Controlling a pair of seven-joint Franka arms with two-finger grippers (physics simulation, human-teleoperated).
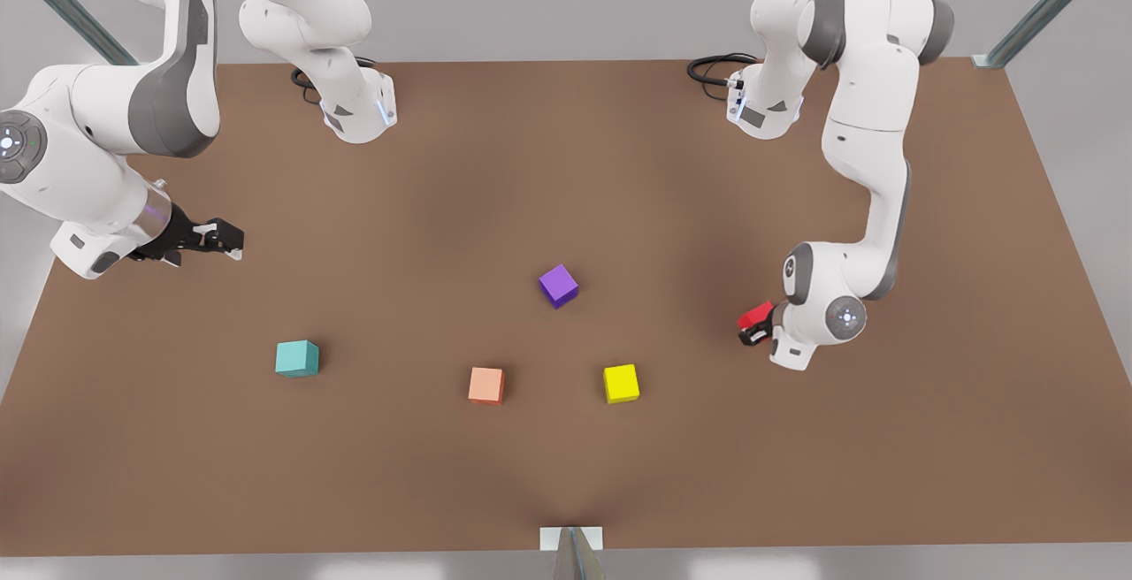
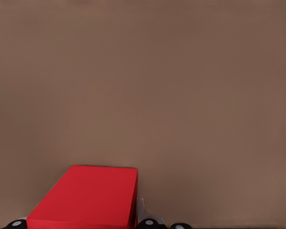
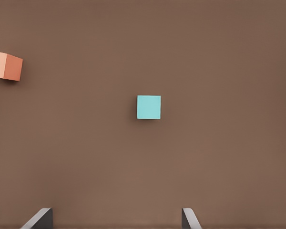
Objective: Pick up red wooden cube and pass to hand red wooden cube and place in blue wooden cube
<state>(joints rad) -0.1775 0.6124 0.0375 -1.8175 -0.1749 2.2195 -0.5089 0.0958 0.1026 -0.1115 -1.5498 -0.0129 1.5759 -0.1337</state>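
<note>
The left pincer (image 1: 750, 331), at the front view's right, is closed on the red wooden cube (image 1: 757, 314) and holds it above the brown surface (image 1: 566, 474). The right pincer (image 1: 225, 240), at the front view's left, is wide open and empty, high above the blue wooden cube (image 1: 296, 358), which rests on the surface near a salmon cube (image 1: 486, 385).

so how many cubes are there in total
5: red wooden cube in the left gripper; purple cube, salmon cube, yellow cube and blue wooden cube on the table.
</note>
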